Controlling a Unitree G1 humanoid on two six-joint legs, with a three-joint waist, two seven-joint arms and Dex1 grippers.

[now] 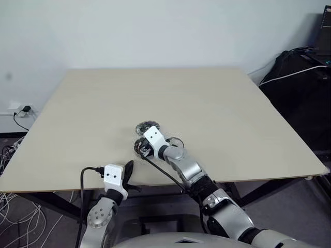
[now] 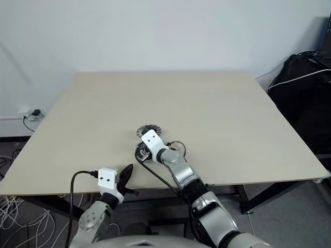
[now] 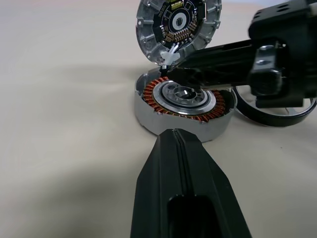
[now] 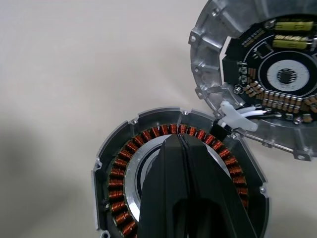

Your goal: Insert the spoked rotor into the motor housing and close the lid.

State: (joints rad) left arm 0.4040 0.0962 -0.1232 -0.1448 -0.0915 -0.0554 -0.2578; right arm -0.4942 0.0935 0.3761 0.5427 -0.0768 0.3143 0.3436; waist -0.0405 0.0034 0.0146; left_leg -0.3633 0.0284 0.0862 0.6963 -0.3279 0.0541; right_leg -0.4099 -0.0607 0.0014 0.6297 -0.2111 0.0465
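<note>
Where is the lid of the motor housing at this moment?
In the right wrist view, the lid lies open on the table, circuit board up, touching the rim of the motor housing, over which the right end effector hangs.

Pale wooden table (image 1: 232,113) before white wall (image 1: 155,31); cables (image 1: 13,206) on floor.

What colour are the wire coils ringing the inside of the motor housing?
Copper-orange coils, clearest in the right wrist view.

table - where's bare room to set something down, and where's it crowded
The table is bare across its far half and both side stretches. Crowded near the front-middle edge: the motor housing, its open lid and a dark ring sit together, with the right end effector over the housing.
</note>
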